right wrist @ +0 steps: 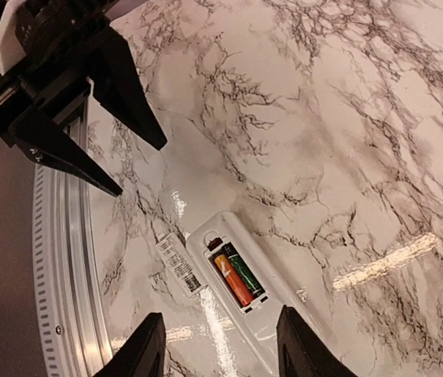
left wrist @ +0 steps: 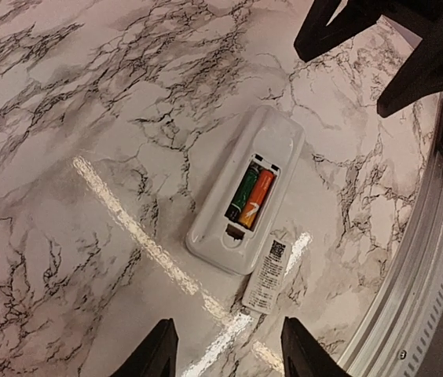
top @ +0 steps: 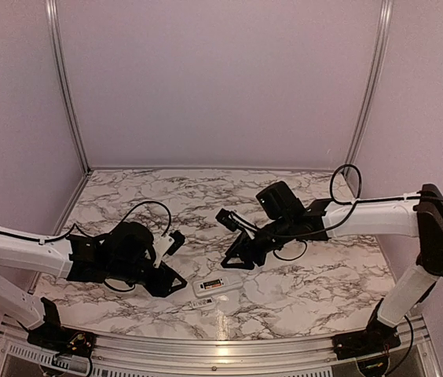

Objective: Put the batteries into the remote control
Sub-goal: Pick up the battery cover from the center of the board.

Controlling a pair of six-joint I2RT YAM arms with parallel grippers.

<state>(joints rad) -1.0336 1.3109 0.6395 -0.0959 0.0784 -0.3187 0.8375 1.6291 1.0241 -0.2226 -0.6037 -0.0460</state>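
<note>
The remote control [left wrist: 276,145] lies back up on the marble table, near the front edge, and is also seen from above [top: 212,286]. Its recess is uncovered and holds two batteries side by side, one green [left wrist: 243,191] and one orange [left wrist: 257,200]; the right wrist view shows the same orange [right wrist: 232,280] and green [right wrist: 245,271] pair. My left gripper [left wrist: 225,353] hovers open and empty just left of the remote [top: 176,265]. My right gripper [right wrist: 221,345] hangs open and empty above and behind it [top: 225,239].
A small flat white piece with a printed label [left wrist: 271,272] lies against the remote's near end [right wrist: 177,263]. The table's metal front rail [left wrist: 418,290] runs close beside it. Lilac walls enclose the table on three sides.
</note>
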